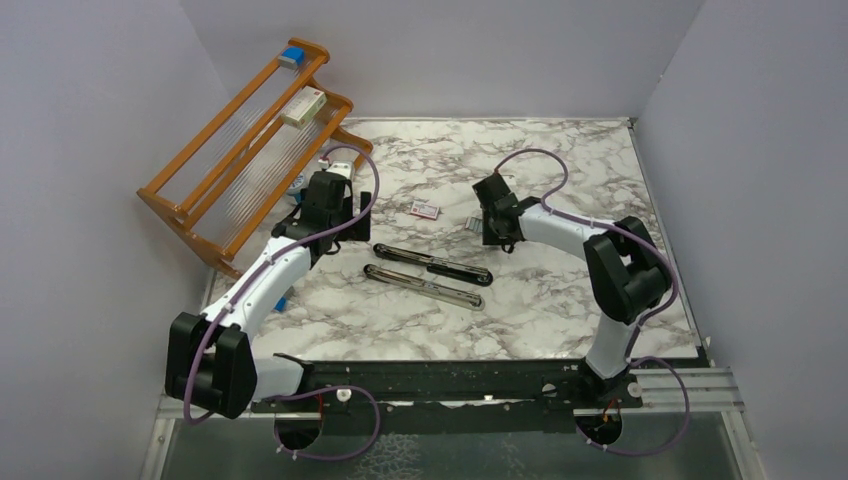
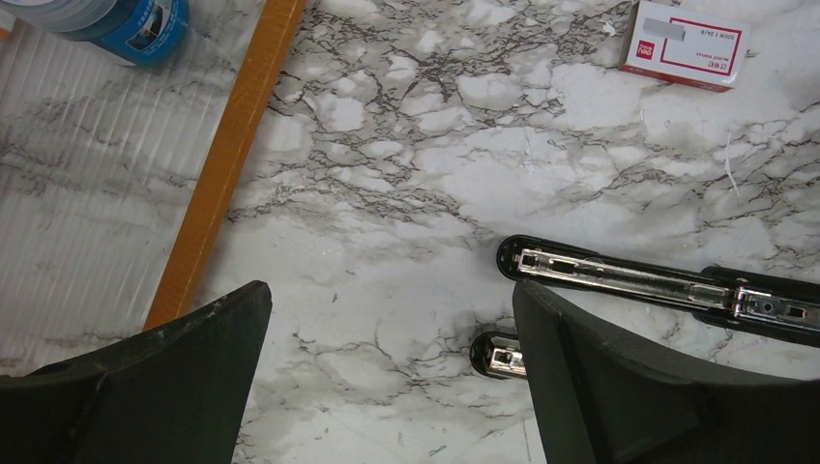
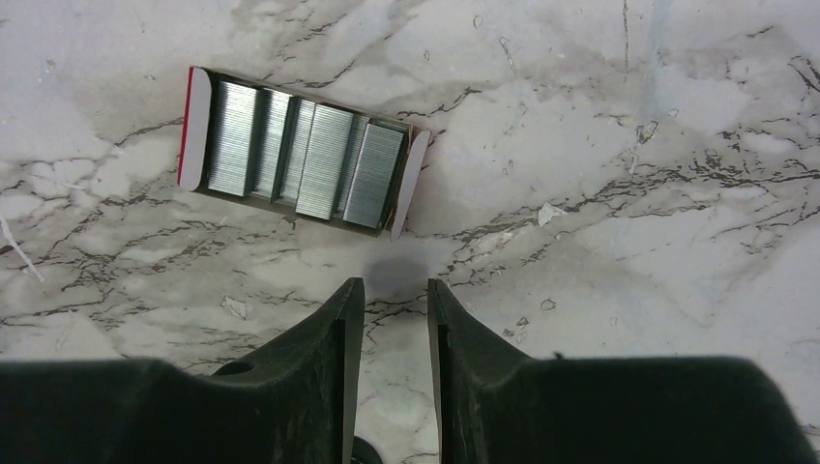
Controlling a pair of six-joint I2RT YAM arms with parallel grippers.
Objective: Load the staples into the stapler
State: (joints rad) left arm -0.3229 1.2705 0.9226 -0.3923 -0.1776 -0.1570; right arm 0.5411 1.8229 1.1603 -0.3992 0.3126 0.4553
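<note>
Two long staplers, one black and one grey, lie opened flat mid-table. In the left wrist view the black one shows a shiny silver rail [image 2: 629, 280], and the tip of the other stapler [image 2: 498, 355] peeks past my right finger. My left gripper [image 2: 392, 290] hovers wide open just left of the staplers' ends [image 1: 338, 238], holding nothing. Several strips of staples [image 3: 300, 159] lie side by side in a small tray [image 1: 471, 224]. My right gripper [image 3: 396, 290] hangs just short of that tray [image 1: 487, 232], jaws narrowly apart, only marble between them.
A small red-and-white packet [image 1: 425, 210] lies behind the staplers [image 2: 687, 43]. An orange wooden rack [image 1: 250, 140] fills the back left, its edge [image 2: 227, 164] close to my left gripper. On it sit a white-and-red box [image 1: 303, 106] and a blue item [image 1: 291, 56].
</note>
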